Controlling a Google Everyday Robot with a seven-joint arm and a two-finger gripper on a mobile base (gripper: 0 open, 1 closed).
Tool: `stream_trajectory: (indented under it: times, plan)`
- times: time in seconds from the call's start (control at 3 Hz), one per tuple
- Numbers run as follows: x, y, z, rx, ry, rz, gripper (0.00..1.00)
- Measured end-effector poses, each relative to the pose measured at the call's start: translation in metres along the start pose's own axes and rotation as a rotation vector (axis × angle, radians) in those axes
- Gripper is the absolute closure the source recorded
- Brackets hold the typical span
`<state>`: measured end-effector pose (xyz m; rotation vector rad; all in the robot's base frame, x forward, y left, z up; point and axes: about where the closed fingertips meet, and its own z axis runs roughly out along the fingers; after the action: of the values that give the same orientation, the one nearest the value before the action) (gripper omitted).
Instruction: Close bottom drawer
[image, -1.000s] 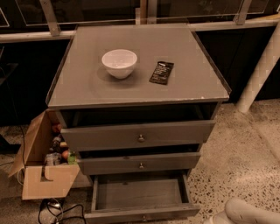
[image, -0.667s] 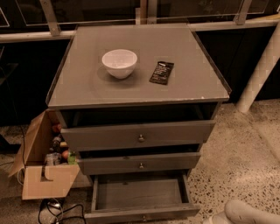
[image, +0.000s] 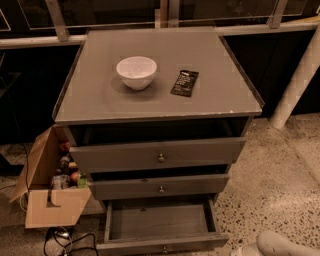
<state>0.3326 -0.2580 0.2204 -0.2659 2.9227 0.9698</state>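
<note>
The bottom drawer (image: 131, 245) is the lowest of three grey drawers in the cabinet (image: 100, 90). It is pulled far out, showing an empty inside, with a small brass knob (image: 164, 248) at the centre of its front. A pale rounded part of my arm with the gripper (image: 280, 245) shows at the bottom right corner, to the right of the drawer's front and apart from it.
The middle drawer (image: 200, 185) and top drawer (image: 200, 152) stand slightly open. A white bowl (image: 136, 71) and a black remote (image: 184, 82) lie on the cabinet top. An open cardboard box (image: 50, 205) of items stands at the left, with cables (image: 65, 239) on the floor.
</note>
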Motion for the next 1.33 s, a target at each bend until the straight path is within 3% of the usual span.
stream_trajectory:
  times: [0.33,1.0,1.33]
  plan:
    - [-0.014,-0.015,0.012,-0.005,-0.065,0.041,1.0]
    - [-0.025,-0.028,0.021,-0.015,-0.099,0.082,1.0]
    - [-0.035,-0.037,0.032,-0.034,-0.151,0.125,1.0]
